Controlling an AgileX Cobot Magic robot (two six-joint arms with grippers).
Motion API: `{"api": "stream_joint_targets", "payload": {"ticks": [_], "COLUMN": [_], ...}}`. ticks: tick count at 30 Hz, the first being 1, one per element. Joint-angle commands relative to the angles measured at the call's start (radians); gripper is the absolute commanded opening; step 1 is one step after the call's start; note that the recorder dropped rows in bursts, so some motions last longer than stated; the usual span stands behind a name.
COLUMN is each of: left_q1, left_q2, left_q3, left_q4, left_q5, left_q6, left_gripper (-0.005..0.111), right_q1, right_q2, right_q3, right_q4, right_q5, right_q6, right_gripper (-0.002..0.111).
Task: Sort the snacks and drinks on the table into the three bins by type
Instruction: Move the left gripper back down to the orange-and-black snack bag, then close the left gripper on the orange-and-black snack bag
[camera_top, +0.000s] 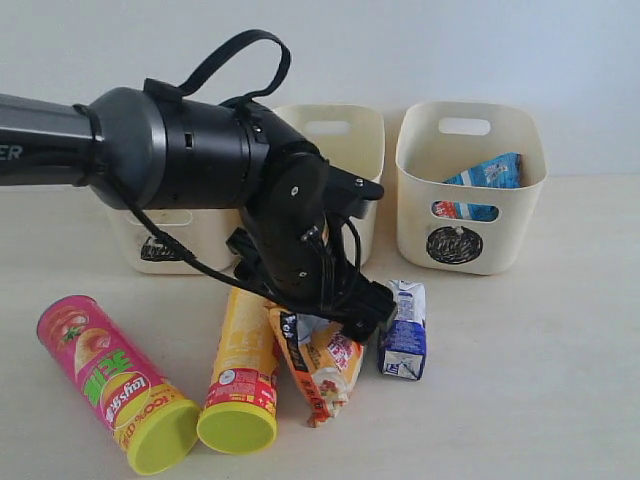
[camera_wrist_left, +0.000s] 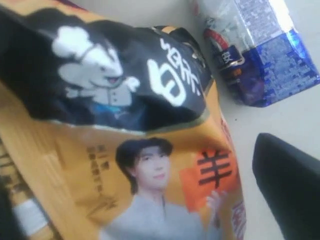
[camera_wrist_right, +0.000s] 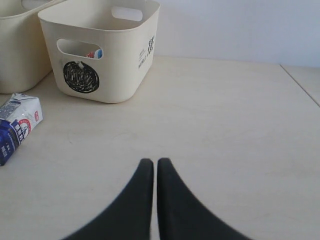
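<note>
Currently | 2 chip tubes (camera_top: 112, 382) (camera_top: 243, 372) | 3 bins (camera_top: 215, 240) (camera_top: 352, 140) (camera_top: 505, 235) | 1 carton (camera_top: 404, 337) | left claw (camera_top: 336, 318) wide | right claw (camera_wrist_right: 155, 166) closed

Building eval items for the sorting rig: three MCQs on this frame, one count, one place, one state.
1. Chip tubes lying on the table: A one; B two; C three.
2. The blue bag is: A on the table; B in the circle-marked bin; C on a chip tube.
3. The right gripper is: A wide open; B shut on a chip tube; C shut, empty.
Key: 1B, pink tube and yellow tube both lie flat. 2B, it sticks up inside that bin. 3C, its fingers touch, nothing between.
</note>
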Motion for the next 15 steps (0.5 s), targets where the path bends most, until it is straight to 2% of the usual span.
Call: {"api": "stream_joint_targets", "payload": {"ticks": [1,11,15], "left_q1": [-0.002,-0.002,-0.002], "left_q2": [0.025,0.055,0.055], "left_q3": [-0.005,-0.005,-0.005], "left_q4": [0.0,0.0,0.0], "left_q5": [-0.022,-0.06,-0.066], "left_q6": [-0.013,-0.013,-0.016], "left_gripper": [0.086,0.084,0.077], "right_q1": [0.0,0.0,0.0], "right_q2": [-0.004,-0.004,-0.004], "right_q3": [0.004,0.004,0.004], "right_q4": [0.002,0.002,0.002], "right_q5": [-0.005,-0.005,-0.005], "right_q6": [-0.003,-0.003,-0.003], "right_gripper": [0.0,0.0,0.0]}}
